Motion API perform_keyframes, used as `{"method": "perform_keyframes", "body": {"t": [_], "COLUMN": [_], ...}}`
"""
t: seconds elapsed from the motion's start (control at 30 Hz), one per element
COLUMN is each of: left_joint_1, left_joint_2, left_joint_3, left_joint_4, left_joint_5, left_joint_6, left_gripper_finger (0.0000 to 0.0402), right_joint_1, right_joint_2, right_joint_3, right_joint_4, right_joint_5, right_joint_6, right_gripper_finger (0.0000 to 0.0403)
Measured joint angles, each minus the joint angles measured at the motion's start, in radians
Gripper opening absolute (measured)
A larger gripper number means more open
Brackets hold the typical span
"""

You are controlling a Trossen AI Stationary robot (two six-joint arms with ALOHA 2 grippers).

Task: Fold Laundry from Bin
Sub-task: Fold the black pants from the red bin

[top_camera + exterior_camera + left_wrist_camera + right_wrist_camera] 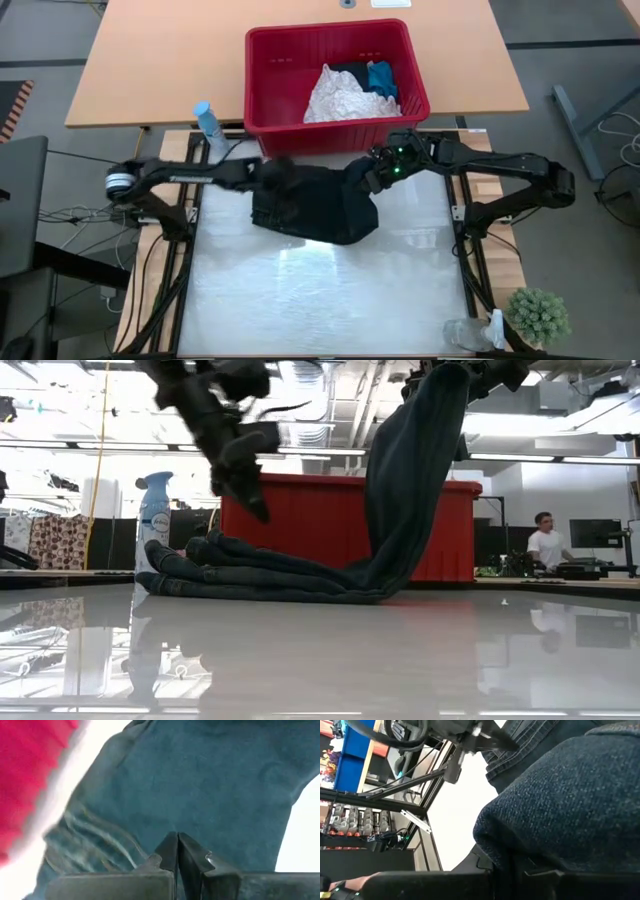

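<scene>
Lifting one end of the dark garment (318, 207), the right gripper (378, 172) is clenched on a fold of it, high above the desk (330, 300) near the far edge, just in front of the bin (262, 70). In the low view the cloth (415, 480) hangs from that gripper in a long drape, while the rest lies bunched in folds on the desk. The left gripper (177, 851) is clamped shut with nothing between its fingers, hovering just over the bunched end on the left. The white item (340, 95) and the blue one (381, 78) are in the bin.

Risks, as I judge them: the hold looks like a thick pinch of heavy cloth, so the weight of the hanging part could pull it free if the arm rises further. The drape hangs close to the bin wall, and a swing could catch the rim. With the left gripper empty, spreading the garment flat may only drag the heap.
</scene>
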Motion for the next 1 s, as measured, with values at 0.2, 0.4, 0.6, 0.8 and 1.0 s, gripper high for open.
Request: {"method": "perform_keyframes", "body": {"t": [0.2, 0.4, 0.6, 0.8, 1.0], "left_joint_1": [-0.104, -0.157, -0.160, -0.160, -0.162], "left_joint_2": [-0.136, -0.136, -0.123, -0.051, 0.054], "left_joint_3": [-0.218, -0.337, -0.414, -0.451, -0.404], "left_joint_4": [0.100, 0.094, 0.132, 0.259, 0.429], "left_joint_5": [-0.123, -0.226, -0.240, -0.188, -0.105], "left_joint_6": [-0.145, -0.300, -0.355, -0.355, -0.351], "left_gripper_finger": [0.0000, 0.0000, 0.0000, 0.0000, 0.0000], "right_joint_1": [0.000, 0.001, 0.001, 0.002, 0.002], "right_joint_2": [0.000, 0.000, 0.000, 0.000, 0.000], "right_joint_3": [0.000, -0.001, -0.001, -0.001, -0.001], "right_joint_4": [0.001, 0.000, 0.000, -0.001, -0.002], "right_joint_5": [-0.001, -0.003, -0.004, -0.006, -0.011], "right_joint_6": [-0.001, 0.000, 0.000, 0.003, 0.010], "right_gripper_finger": [0.0037, 0.0037, 0.0037, 0.0037, 0.0037]}}
